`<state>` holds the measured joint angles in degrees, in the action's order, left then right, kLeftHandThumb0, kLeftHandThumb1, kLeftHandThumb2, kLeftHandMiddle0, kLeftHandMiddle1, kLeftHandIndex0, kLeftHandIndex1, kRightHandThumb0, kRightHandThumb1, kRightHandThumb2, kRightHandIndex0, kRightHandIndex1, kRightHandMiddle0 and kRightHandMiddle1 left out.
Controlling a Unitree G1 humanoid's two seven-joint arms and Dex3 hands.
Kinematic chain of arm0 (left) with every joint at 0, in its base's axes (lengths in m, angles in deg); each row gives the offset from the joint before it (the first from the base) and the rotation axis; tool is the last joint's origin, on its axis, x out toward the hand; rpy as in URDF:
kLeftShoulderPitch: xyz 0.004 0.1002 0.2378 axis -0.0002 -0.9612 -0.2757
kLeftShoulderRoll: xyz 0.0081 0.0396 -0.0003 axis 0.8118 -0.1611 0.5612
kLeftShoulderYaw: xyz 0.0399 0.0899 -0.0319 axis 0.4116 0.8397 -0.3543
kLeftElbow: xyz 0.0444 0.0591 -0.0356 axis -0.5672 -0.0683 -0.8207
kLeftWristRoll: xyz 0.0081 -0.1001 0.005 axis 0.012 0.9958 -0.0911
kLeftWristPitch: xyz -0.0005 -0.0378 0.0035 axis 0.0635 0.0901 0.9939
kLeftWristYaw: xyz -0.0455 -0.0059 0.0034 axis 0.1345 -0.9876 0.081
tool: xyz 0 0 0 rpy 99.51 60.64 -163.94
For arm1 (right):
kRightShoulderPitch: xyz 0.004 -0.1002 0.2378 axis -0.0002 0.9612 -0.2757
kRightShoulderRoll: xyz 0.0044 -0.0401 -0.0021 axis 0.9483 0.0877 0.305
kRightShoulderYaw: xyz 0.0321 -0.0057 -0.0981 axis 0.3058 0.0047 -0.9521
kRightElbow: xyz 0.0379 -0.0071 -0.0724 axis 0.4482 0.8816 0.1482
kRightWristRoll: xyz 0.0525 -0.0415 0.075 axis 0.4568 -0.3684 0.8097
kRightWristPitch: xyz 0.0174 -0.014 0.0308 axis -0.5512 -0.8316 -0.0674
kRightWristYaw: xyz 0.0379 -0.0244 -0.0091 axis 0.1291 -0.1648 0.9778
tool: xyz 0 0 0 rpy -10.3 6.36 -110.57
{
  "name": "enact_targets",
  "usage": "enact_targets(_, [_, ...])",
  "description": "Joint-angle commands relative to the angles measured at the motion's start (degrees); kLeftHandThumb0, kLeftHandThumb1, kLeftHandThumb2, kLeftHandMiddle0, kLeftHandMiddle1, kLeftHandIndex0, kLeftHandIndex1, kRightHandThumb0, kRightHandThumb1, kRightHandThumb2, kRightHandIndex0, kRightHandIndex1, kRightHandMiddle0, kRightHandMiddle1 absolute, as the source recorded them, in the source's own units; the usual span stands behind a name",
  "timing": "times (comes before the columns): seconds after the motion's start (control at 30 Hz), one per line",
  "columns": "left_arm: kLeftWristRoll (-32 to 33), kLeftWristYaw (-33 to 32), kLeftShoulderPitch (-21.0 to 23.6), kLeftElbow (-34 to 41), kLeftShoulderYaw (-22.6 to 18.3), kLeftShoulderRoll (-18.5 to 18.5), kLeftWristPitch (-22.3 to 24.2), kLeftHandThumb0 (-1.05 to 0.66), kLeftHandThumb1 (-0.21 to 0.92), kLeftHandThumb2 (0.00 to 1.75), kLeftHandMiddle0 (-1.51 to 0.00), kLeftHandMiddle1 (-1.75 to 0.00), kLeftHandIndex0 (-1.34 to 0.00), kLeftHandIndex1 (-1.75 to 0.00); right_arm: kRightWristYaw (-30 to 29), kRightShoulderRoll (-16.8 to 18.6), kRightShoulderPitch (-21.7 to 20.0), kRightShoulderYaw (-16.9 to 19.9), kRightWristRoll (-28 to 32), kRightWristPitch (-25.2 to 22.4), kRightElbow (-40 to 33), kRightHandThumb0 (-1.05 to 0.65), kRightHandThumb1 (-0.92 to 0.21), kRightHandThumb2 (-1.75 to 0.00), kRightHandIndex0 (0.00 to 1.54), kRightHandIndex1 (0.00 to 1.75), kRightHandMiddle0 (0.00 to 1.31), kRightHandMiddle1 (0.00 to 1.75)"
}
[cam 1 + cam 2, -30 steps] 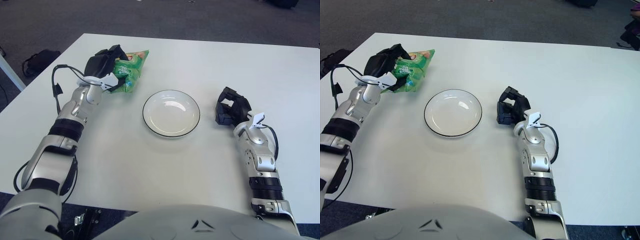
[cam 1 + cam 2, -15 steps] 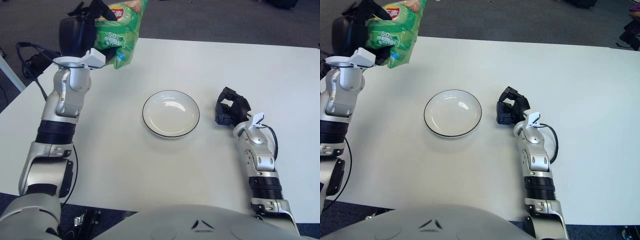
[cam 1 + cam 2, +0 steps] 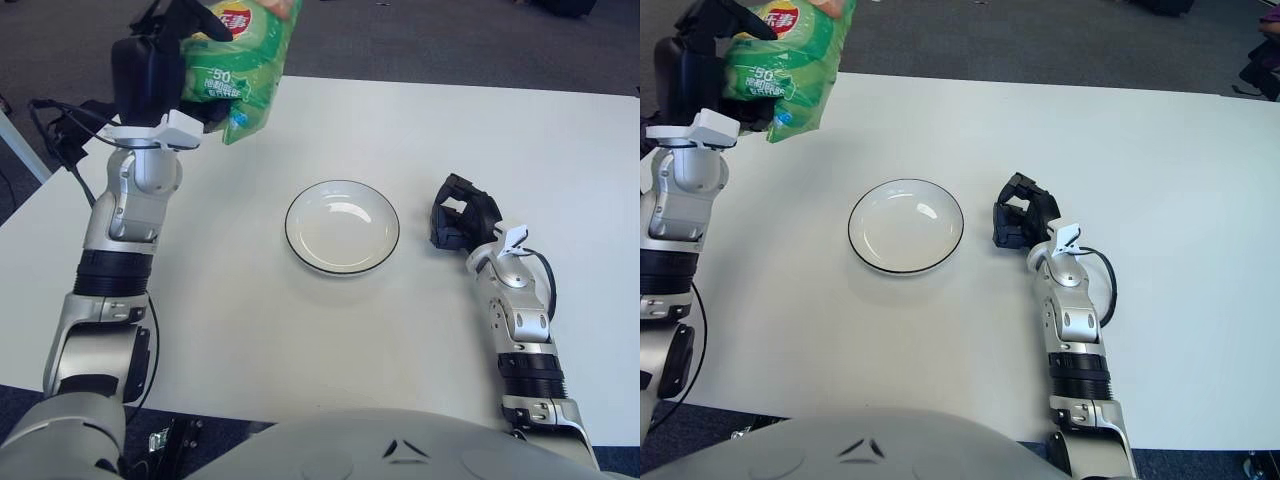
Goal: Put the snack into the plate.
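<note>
Left hand (image 3: pixel 160 60) grips the green snack bag (image 3: pixel 235 65) aloft at the plate's (image 3: pixel 342 227) ten o'clock; right hand (image 3: pixel 462 215), fingers curled empty, sits at three o'clock.

Both arms are silver-grey metal segments joined by black ribbed collars, ending in a black three-finger left hand (image 3: pixel 160 60) and right hand (image 3: pixel 462 215). A white bracket sits at each wrist, with a black cable looping off at 9 o'clock on the left and 3 o'clock on the right. The torso shows as a smooth grey curve at 6 o'clock.

Before me lies a white desk (image 3: pixel 330 350), its far edge meeting dark grey carpet (image 3: pixel 430 40). A black bag (image 3: pixel 75 120) sits on that floor off my left side, beside the desk.
</note>
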<state>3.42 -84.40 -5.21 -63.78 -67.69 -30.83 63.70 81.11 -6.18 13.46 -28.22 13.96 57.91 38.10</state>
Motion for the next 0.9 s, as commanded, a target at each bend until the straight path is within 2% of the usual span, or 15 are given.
enact_targets(0.0, [0.2, 0.9, -1.5, 2.8, 0.2, -1.5, -1.1, 0.00, -0.13, 1.75, -1.00, -1.56, -0.72, -1.75, -0.1, 0.1, 3.6, -0.1, -0.6, -2.7, 3.1, -0.50, -0.27, -1.37, 1.11, 1.75, 0.65, 1.75])
enact_targets(0.2, [1.2, 2.8, -2.6, 3.7, 2.4, -4.9, -1.4, 0.00, -0.12, 1.75, -0.98, -1.58, -0.72, -1.75, -0.2, 0.1, 3.8, -0.3, -0.8, -2.6, 2.9, -0.50, -0.26, -1.38, 1.12, 1.75, 0.66, 1.75])
enact_targets(0.33, [5.7, 9.0, -1.8, 2.3, 3.7, -4.8, -3.8, 0.00, -0.11, 1.75, -0.97, -1.60, -0.72, -1.75, -0.2, 0.1, 3.9, -0.4, -0.9, -2.6, 2.7, -0.50, -0.26, -1.38, 1.12, 1.75, 0.66, 1.75])
enact_targets(0.43, [5.1, 11.0, -1.2, 2.1, 4.3, -4.6, -4.4, 0.00, -0.11, 1.75, -0.97, -1.60, -0.72, -1.75, -0.3, 0.1, 3.9, -0.4, -1.0, -2.5, 2.7, -0.50, -0.26, -1.38, 1.11, 1.75, 0.66, 1.75])
enact_targets(0.5, [4.8, 11.9, -1.5, 2.7, 4.1, -4.6, -4.3, 0.00, -0.11, 1.75, -0.97, -1.60, -0.72, -1.75, -0.3, 0.1, 4.0, -0.5, -1.0, -2.5, 2.6, -0.50, -0.26, -1.38, 1.11, 1.75, 0.66, 1.75])
enact_targets(0.63, [5.4, 15.9, -4.5, 8.5, 5.3, -6.0, -1.2, 0.00, -0.11, 1.75, -0.96, -1.62, -0.72, -1.75, -0.4, 0.2, 4.0, -0.6, -1.0, -2.5, 2.5, -0.50, -0.26, -1.38, 1.10, 1.75, 0.66, 1.75])
enact_targets(0.77, [6.4, 18.2, -5.5, 9.6, 5.3, -6.6, -0.3, 0.00, -0.10, 1.75, -0.95, -1.63, -0.71, -1.75, -0.4, 0.3, 3.9, -0.7, -1.0, -2.7, 2.4, -0.50, -0.26, -1.38, 1.10, 1.75, 0.66, 1.75])
enact_targets(0.87, [5.9, 17.8, -6.2, 8.7, 5.8, -7.7, -2.4, 0.00, -0.10, 1.75, -0.95, -1.63, -0.71, -1.75, -0.5, 0.3, 3.9, -0.7, -0.9, -2.9, 2.4, -0.50, -0.26, -1.38, 1.10, 1.75, 0.66, 1.75])
